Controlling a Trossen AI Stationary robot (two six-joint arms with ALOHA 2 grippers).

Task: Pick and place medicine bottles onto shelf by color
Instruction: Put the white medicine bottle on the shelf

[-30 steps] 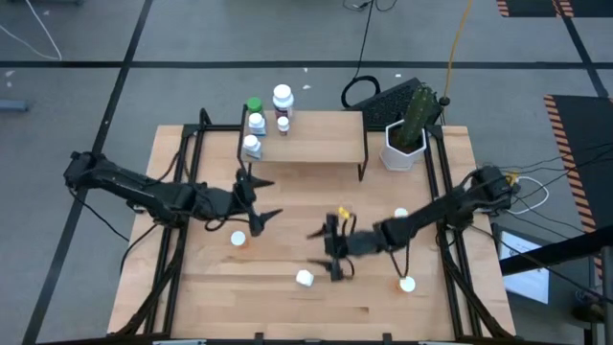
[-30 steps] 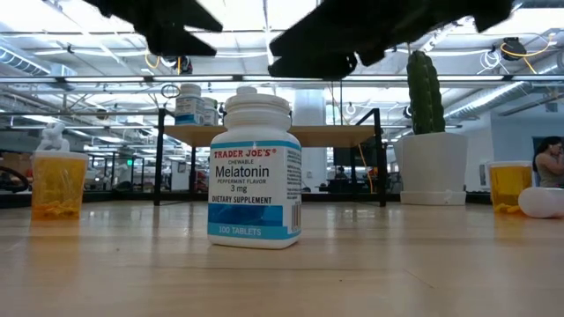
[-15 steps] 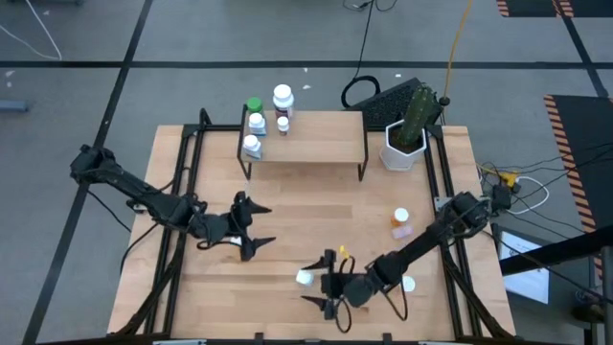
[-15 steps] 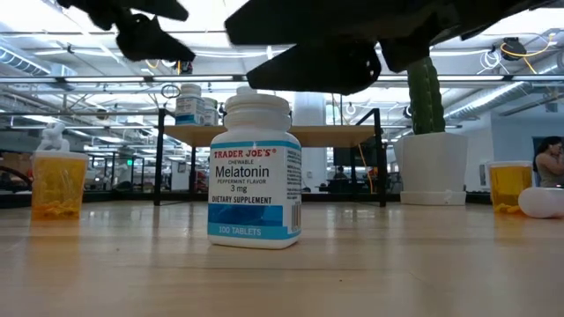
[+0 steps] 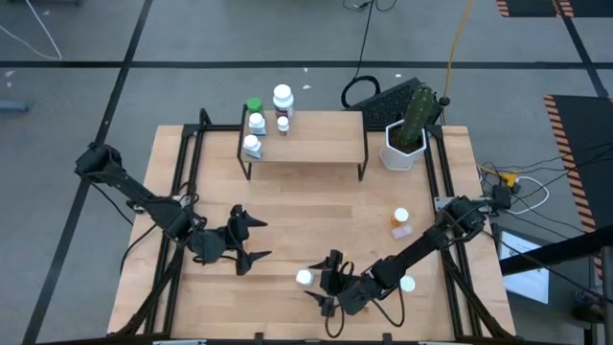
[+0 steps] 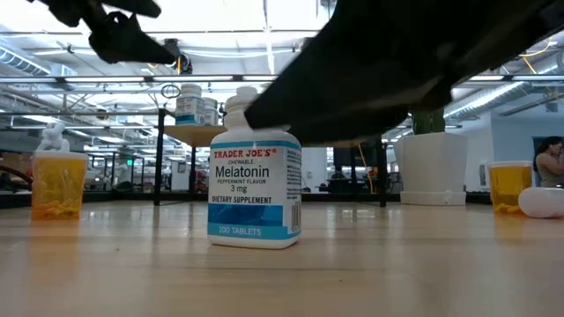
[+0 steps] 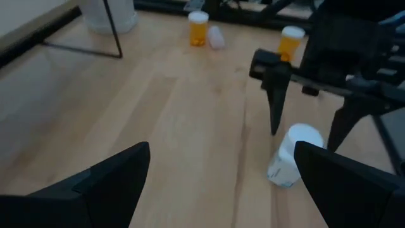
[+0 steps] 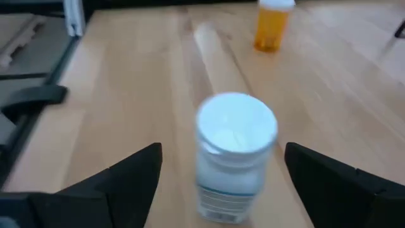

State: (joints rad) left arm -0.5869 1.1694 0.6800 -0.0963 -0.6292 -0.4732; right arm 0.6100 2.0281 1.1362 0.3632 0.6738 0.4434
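One white-capped bottle (image 8: 235,155) near the table's (image 5: 287,206) front edge, bracketed by the open right gripper (image 8: 218,174), easily toppled by an off-centre closure.

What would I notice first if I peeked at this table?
Probably the white Melatonin bottle standing near the table's front edge, with the right arm's open tool closing in around it. The left tool hovers open nearby to its left. At the back, a cactus pot stands beside the shelf, which holds a few bottles.
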